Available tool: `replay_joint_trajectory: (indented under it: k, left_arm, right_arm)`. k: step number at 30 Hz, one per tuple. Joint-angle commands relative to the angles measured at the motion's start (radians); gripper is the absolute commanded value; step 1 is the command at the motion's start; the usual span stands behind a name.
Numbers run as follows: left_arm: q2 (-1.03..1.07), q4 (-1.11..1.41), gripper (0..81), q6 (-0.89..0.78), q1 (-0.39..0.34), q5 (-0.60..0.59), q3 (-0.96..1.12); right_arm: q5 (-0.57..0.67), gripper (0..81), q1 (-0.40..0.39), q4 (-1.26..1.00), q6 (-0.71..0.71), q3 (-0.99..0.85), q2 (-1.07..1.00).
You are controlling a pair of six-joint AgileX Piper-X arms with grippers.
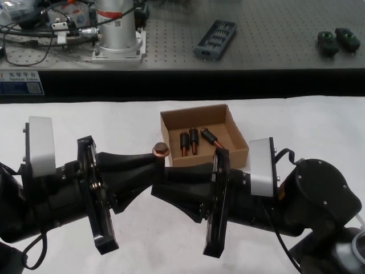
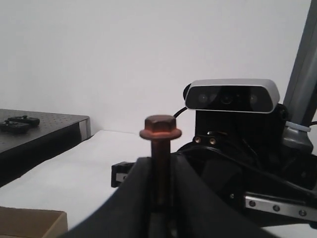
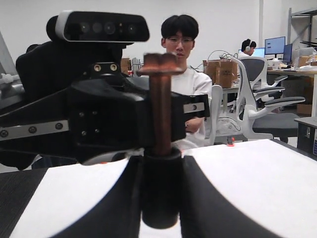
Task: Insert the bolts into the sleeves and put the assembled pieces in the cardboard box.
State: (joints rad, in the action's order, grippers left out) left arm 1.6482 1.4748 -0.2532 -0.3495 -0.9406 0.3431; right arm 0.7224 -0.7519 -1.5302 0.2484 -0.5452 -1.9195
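Just beside the cardboard box's (image 1: 197, 117) near corner, the left gripper (image 2: 159, 168) clamps the copper flanged bolt (image 2: 159, 131) by its shank. The right gripper (image 3: 159, 183) pinches the black sleeve (image 3: 159, 191). Both pieces look rigid, light and smooth, and are best held mid-body.

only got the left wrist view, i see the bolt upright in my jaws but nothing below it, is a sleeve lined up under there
Observer: Yes. In the right wrist view the right arm's jaws grip a black sleeve, and the bolt runs down to its top opening, with most of the shank showing above it.
Operator: ok and whats in the box, i just see a corner
Observer: The high view shows three assembled pieces lying inside the cardboard box.
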Motion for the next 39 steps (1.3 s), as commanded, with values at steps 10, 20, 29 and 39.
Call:
replay_joint_trajectory:
  k: [10,20,29,39]
  left_arm:
    - [-0.002,0.079,40.5,-0.069,-0.004,-0.015,-0.004]
    - [-0.068,0.079,32.1,-0.085,0.069,0.019,-0.004]
    - [-0.073,0.079,0.2,-0.077,0.078,0.048,-0.004]
    - [-0.073,0.079,0.7,-0.06,0.078,0.102,-0.004]
  right_arm:
    - [0.017,6.6,0.034,-0.023,0.028,-0.004,-0.001]
    - [0.005,6.6,0.093,-0.023,0.112,0.049,0.037]
    - [-0.152,6.6,0.144,0.485,0.053,0.078,0.351]
    - [-0.38,6.6,0.257,1.53,-0.088,-0.386,0.411]
